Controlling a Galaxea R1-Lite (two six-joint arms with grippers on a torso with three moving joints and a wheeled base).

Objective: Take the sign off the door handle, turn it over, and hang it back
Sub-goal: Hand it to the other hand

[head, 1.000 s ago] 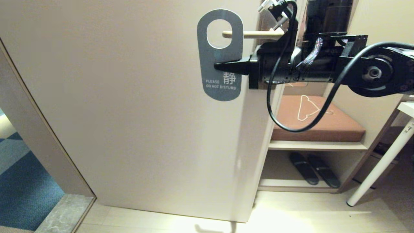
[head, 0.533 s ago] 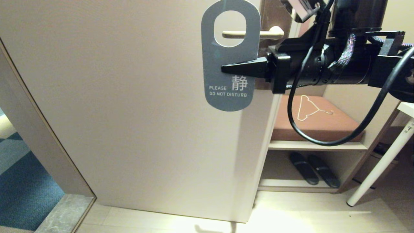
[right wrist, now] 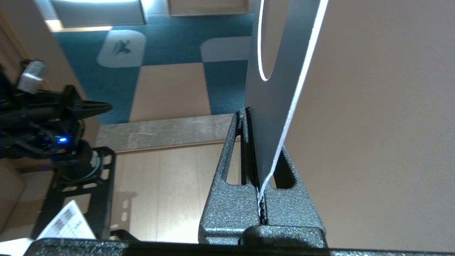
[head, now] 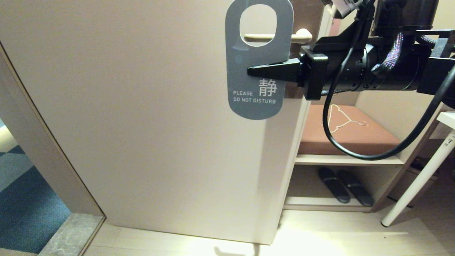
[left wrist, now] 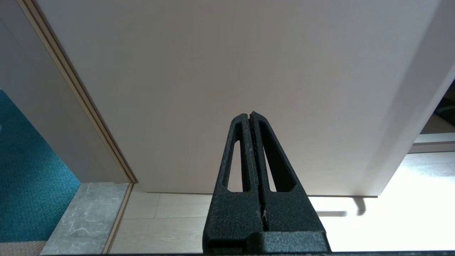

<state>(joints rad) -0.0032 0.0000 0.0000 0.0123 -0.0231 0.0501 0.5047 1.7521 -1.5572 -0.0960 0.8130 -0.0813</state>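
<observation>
While the right gripper (head: pixel 250 71) pinches the sign (head: pixel 258 60) at its middle from the right edge, the handle's tip shows through the oval hole, but the sign is already clear of the door handle (head: pixel 277 36). The fingers (right wrist: pixel 245 156) close flat on the card just below the hole, a sensible hold: it leaves the opening free to slide along the lever and keeps the card upright, blue-grey "PLEASE DO NOT DISTURB" face outward. From the head view I can tell that the card no longer touches the lever and merely stands in front of it; the lever's end shows inside the oval, near its lower rim. Judging by that, the step in hand is drawing the sign off away from the door, toward the robot, before any turning over. The left gripper (left wrist: pixel 251 115) is parked low, its fingers pressed together on nothing, pointing at the cream door (head: pixel 142 106) near the floor, well away from the work. A quick tug could bend the thin card.
</observation>
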